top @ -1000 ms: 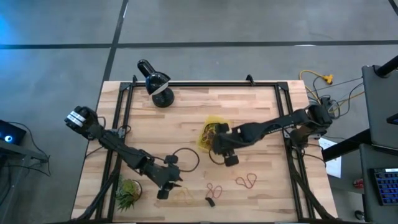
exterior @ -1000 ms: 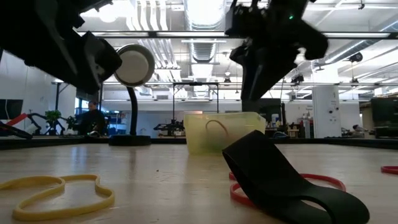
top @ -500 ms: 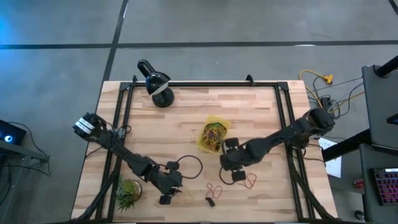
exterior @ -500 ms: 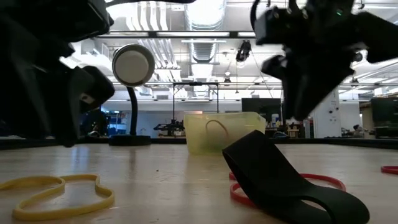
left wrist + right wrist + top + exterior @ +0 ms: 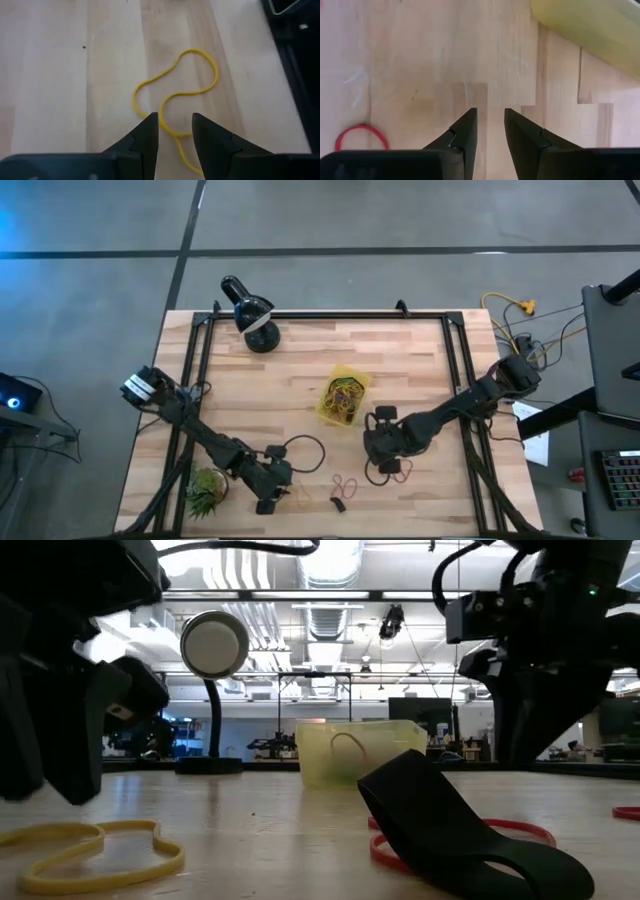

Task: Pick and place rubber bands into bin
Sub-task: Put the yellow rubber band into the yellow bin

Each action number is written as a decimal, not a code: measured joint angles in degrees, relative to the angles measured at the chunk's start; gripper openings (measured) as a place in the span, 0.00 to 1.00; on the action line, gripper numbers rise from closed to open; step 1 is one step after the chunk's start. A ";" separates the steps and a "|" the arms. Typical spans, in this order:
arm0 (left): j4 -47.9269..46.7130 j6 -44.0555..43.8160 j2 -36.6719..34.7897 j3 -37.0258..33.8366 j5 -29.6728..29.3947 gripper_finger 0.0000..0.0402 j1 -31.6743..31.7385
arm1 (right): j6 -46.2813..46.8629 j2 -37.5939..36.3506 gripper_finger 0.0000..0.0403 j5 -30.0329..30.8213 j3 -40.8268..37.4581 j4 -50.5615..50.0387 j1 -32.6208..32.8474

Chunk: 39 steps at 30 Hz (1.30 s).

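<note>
Both grippers hung with fingers apart, empty: our left gripper (image 5: pixel 175 131) straddled a thin yellow rubber band (image 5: pixel 176 97), ready to pinch; our right gripper (image 5: pixel 487 127) neared a red band (image 5: pixel 361 137), the yellow plastic bin (image 5: pixel 590 22) ahead.

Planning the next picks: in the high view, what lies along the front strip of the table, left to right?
Small plant → left pincer → yellow band → black band → red band → right pincer

Low across the wood table (image 5: pixel 250 840): yellow rubber band (image 5: pixel 90 852) front left, black band (image 5: pixel 450 830) over red band (image 5: pixel 520 835), translucent yellow bin (image 5: pixel 360 753) behind, lamp (image 5: pixel 214 645) beyond.
</note>
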 joint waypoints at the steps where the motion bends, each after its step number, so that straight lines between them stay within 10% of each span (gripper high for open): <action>1: 0.04 0.02 0.68 0.33 0.01 0.26 0.00 | 0.08 -0.27 0.22 0.01 -0.13 -0.11 0.27; 39: -18.68 3.61 3.47 7.84 -12.34 0.00 0.47 | 3.32 -6.88 0.15 1.85 -0.86 0.13 2.87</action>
